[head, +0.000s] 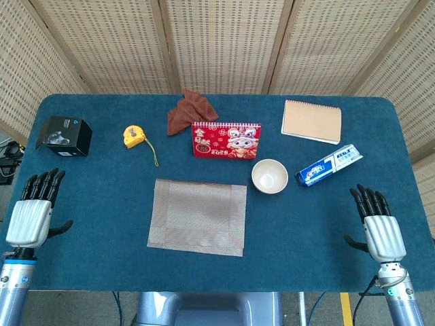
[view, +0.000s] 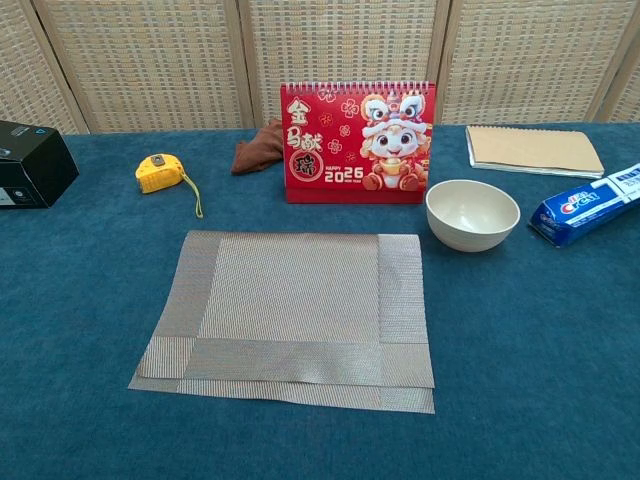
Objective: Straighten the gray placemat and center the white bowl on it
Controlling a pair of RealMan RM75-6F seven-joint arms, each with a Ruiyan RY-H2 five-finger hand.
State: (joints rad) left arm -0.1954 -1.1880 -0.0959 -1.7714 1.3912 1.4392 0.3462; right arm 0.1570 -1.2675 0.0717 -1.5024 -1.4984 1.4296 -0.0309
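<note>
**Placemat folded at far edge; bowl standing off it**

The gray placemat (view: 300,310) lies near the middle of the blue table (head: 102,272), slightly skewed, folded in half at its far edge so a second layer shows beneath. The white bowl (view: 472,212) stands upright and empty just off the mat's far right corner, not on it.

Left hand (head: 30,214) hovers over the table's near left edge, fingers extended and apart, holding nothing. Right hand (head: 380,227) hovers over the near right edge in like condition, fingers straight, nothing held. Both show only in the head view.

Legible markings: the red desk calendar (view: 358,142) behind the mat bears "2026", gold Chinese characters and a cartoon lion figure. The blue toothpaste box (head: 329,165) right of the bowl shows a large "7"; its brand is Crest.

Other items: a black box (head: 64,135) at far left, a yellow tape measure (head: 134,136), a brown cloth (head: 192,110) behind the calendar, and a tan spiral notebook (head: 312,121) at far right.
</note>
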